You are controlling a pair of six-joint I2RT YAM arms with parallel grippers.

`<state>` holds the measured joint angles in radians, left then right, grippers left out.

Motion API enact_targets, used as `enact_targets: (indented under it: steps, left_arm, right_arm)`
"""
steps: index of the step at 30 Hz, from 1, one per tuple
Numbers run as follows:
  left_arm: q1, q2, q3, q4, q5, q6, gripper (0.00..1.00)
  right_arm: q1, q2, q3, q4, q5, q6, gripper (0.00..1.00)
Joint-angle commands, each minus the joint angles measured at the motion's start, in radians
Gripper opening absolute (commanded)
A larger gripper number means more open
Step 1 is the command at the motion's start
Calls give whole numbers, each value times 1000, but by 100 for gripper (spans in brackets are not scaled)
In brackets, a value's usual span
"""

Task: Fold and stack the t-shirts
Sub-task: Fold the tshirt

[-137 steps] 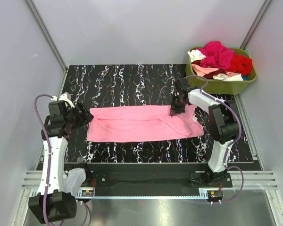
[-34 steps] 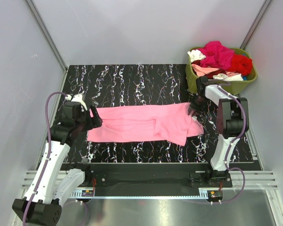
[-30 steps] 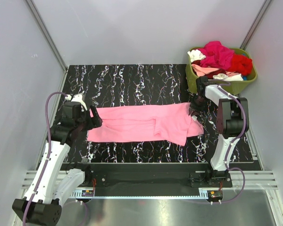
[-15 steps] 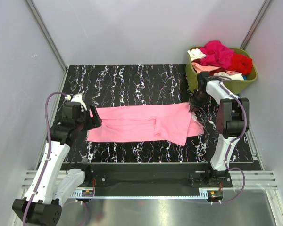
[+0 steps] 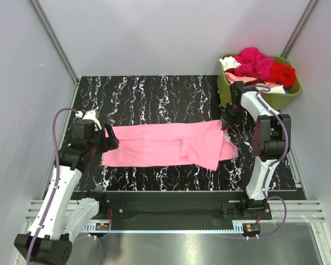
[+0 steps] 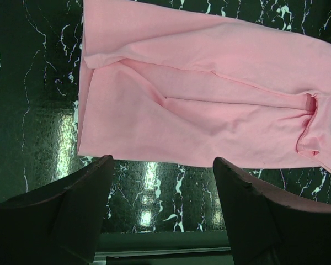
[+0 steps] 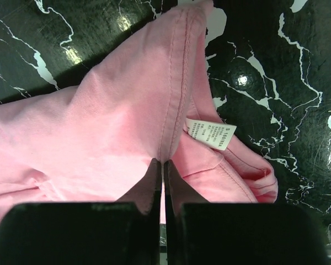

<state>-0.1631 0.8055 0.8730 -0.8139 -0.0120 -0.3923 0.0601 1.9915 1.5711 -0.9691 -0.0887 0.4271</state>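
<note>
A medium pink t-shirt [image 5: 165, 144] lies folded into a long strip across the black marbled table. My right gripper [image 5: 227, 123] is at its far right corner. In the right wrist view [image 7: 163, 161] the jaws are shut on the stitched hem of the pink cloth [image 7: 116, 127], beside a white care label [image 7: 211, 134]. My left gripper [image 5: 106, 142] hovers open and empty over the shirt's left end. In the left wrist view [image 6: 163, 160] its jaws stand wide apart above the shirt's edge [image 6: 209, 110]. Magenta [image 5: 254, 62], red [image 5: 281, 74] and white [image 5: 230, 64] tees are piled in the tub.
The olive-green tub [image 5: 289, 94] stands at the far right corner, close behind my right arm. Grey walls with metal rails close in the table on three sides. Bare marbled table [image 5: 154, 94] lies beyond the shirt.
Since 4.6 s ago my right gripper has moved from a little farther left to the right corner, and that end is now folded over. In the last second the right wrist shifted slightly farther away.
</note>
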Motion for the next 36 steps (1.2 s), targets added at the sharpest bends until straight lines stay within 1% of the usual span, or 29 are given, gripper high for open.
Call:
enact_targets:
  steps: [1,6,11,15,19,22,26,27,28,29,30,31,34,36]
  left_arm:
    - [-4,-9,-5,45,-23,3,78]
    - [-4,-9,-6,47,-25,3,78]
    - [-4,-11,-8,47,-29,1,78]
    - [-4,-9,-6,47,-29,3,78]
    - [-4,-8,-6,47,-31,3,78]
    - [-4,-8,-8,47,-31,1,78]
    - [-4,-8,-6,45,-32,1,78]
    - [-4,-8,-6,45,-34,1,78]
    - [-4,-8,-6,45,-34,1,78]
    - [-4,-9,-6,47,-34,1,78]
    - [-3,-8,-6,47,-32,3,78]
    - [-4,-8,-6,47,-32,3,78]
    - [-4,1,-8,50,-31,3,78]
    - [-3,30,-8,51,-32,9,78]
  right_arm:
    - [-9,-94,52,248,60,15,0]
    - [-11,-120,87,234,63,7,0]
    - [-16,-180,70,288,49,18,0]
    - [-19,-235,66,331,78,30,0]
    - [-32,-231,109,316,84,22,0]
    - [-43,-183,144,294,83,15,0]
    - [-46,-137,139,282,55,10,0]
    - [-45,-131,133,282,41,10,5]
    - [-45,-116,119,279,26,12,16]
    - [-45,-109,112,277,20,10,34]
    - [-45,-103,106,270,23,10,49]
    - [-43,-100,95,257,36,12,68]
    - [-45,-128,69,241,114,12,75]
    - [-45,-158,58,208,205,13,76]
